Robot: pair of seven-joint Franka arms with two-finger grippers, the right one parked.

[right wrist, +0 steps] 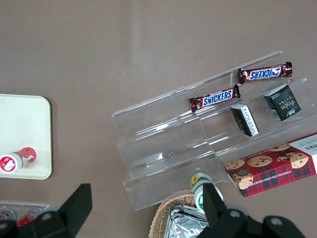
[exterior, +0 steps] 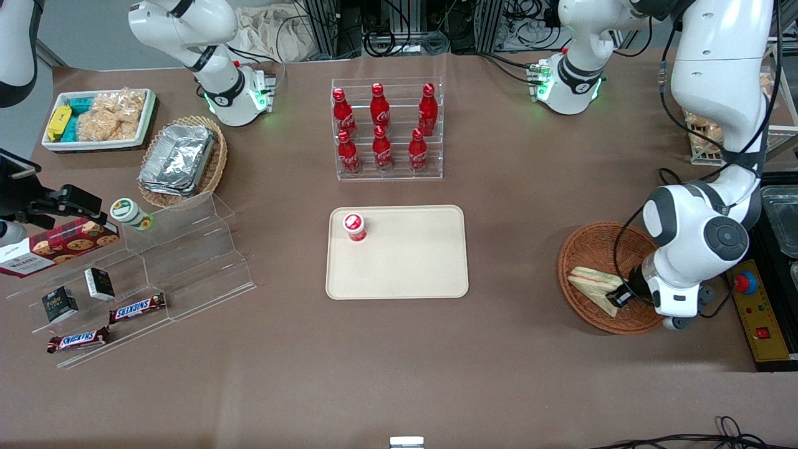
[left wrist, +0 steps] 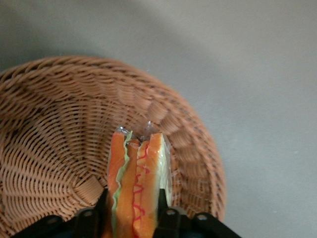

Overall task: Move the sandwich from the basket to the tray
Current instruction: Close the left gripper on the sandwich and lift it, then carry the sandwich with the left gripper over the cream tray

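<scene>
One sandwich (exterior: 593, 284) is recorded in the basket (exterior: 586, 240), lying in the part of the basket nearer the front camera, toward the working arm's end of the table. In the front view its pale bread face is shown, with the gripper (exterior: 620, 298) at its end and the fingers largely masked by the arm's wrist. The left wrist view supplies what is hidden there — the sandwich (left wrist: 136, 191) is seen edge-on, green and red filling between bread layers in clear wrap, set between the two black fingers (left wrist: 162, 210), which are pressed against its sides; the gripper (left wrist: 132, 218) is clamped on it. The woven basket wall (left wrist: 59, 124) is shown beneath. The tray (exterior: 405, 274) is listed at the table's middle, well apart from the basket, a red-capped cup (exterior: 355, 226) standing in one corner.
</scene>
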